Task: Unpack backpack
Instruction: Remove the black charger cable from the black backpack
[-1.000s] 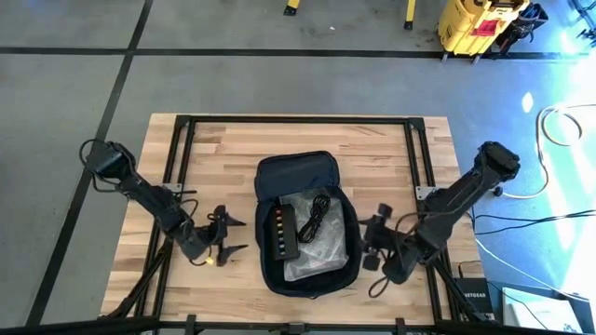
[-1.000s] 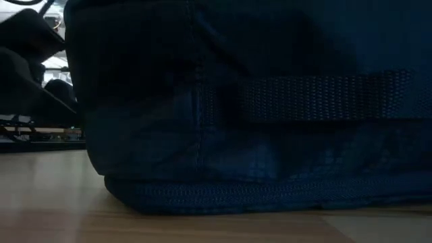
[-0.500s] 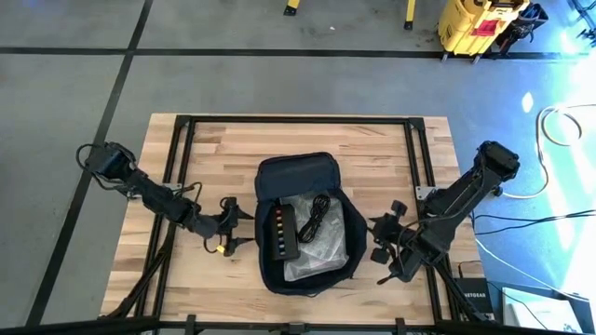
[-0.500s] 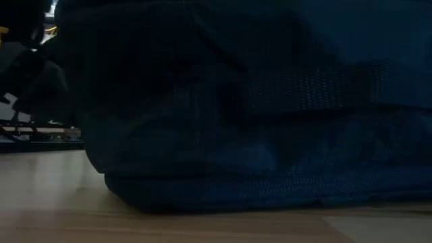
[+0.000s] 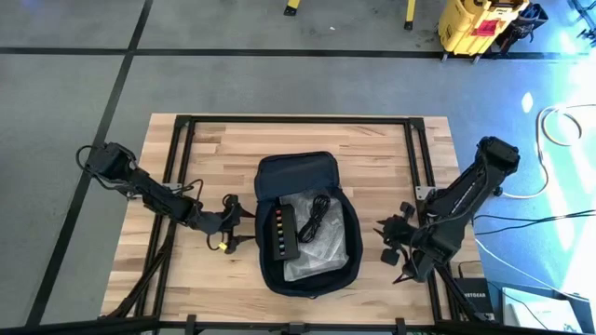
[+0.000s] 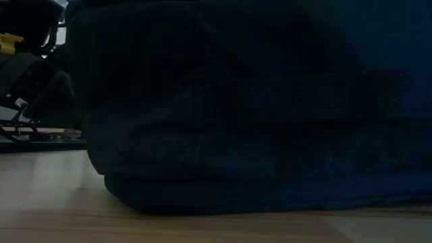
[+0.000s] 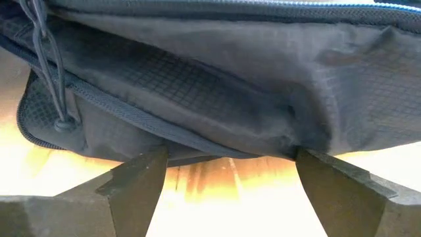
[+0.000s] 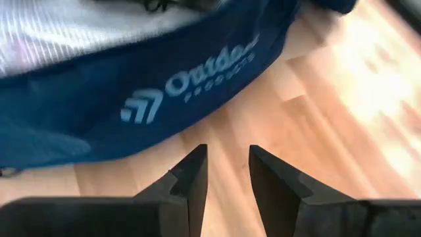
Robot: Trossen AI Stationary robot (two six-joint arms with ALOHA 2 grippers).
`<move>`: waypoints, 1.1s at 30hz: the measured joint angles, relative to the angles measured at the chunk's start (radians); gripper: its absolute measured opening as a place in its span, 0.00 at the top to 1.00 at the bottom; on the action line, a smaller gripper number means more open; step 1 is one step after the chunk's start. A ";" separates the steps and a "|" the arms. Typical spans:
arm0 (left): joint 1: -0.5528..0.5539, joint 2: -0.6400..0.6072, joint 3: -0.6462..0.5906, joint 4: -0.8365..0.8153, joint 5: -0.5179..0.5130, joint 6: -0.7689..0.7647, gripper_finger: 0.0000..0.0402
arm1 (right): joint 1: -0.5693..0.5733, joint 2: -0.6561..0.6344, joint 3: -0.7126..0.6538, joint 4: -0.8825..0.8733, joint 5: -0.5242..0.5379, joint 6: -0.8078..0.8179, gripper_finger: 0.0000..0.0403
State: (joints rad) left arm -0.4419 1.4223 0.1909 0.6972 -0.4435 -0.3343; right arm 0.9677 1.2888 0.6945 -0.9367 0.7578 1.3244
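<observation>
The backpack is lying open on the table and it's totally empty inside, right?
Not quite. The backpack does lie open on the table, but it is not empty: the high view shows a black box, a black cable and a clear plastic bag inside it.

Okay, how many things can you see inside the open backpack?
3: a black box with coloured dots on its left side, a coiled black cable in the middle, and a clear plastic bag beneath them. More may be hidden underneath.
</observation>
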 joint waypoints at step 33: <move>0.278 0.001 0.000 0.050 0.212 0.153 0.20 | -0.181 0.128 -0.106 0.709 -0.141 -0.440 0.77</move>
State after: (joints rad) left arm -0.1642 1.4231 0.1913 0.7468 -0.2314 -0.1817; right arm 0.7864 1.4166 0.5884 -0.2273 0.6172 0.8845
